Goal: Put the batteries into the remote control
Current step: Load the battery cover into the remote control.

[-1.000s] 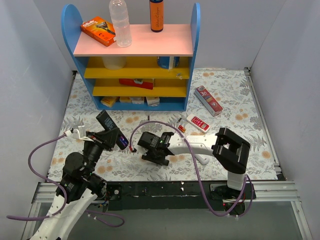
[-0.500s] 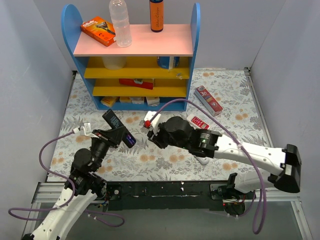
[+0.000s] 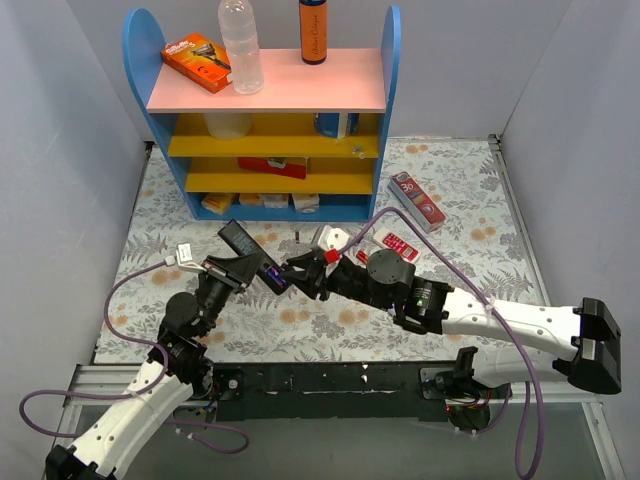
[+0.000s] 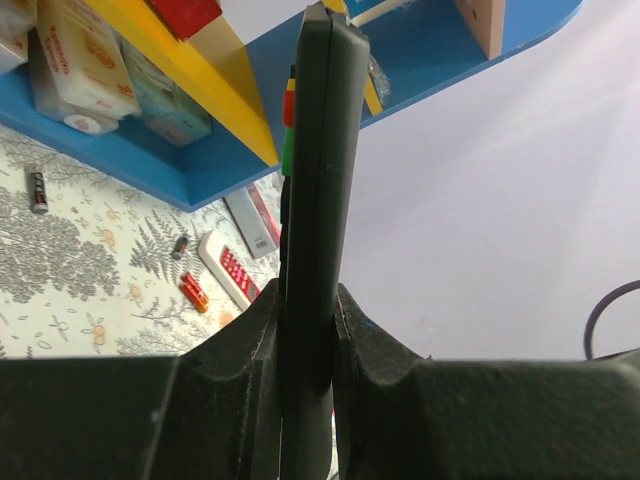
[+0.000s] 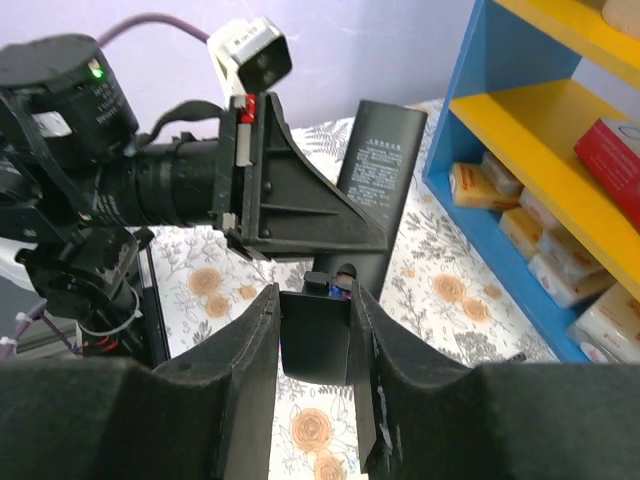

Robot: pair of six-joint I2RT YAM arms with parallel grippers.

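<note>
Left fingers [image 4: 338, 335] clamped tight on black remote control [image 4: 318, 200], held off the counter [image 3: 480, 200]; right fingers [image 5: 356, 335] closed on a small black piece at its lower end; loose batteries [image 4: 193, 292] lie beside white remote [image 4: 230, 276].

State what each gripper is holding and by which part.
Left gripper clamps the slim black remote control across its front and back faces, near the middle. Right gripper pinches a small black piece at the remote's lower end by its sides.

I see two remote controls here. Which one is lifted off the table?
The black remote, clamped in the left gripper. The white remote with red buttons lies flat on the table.
</note>
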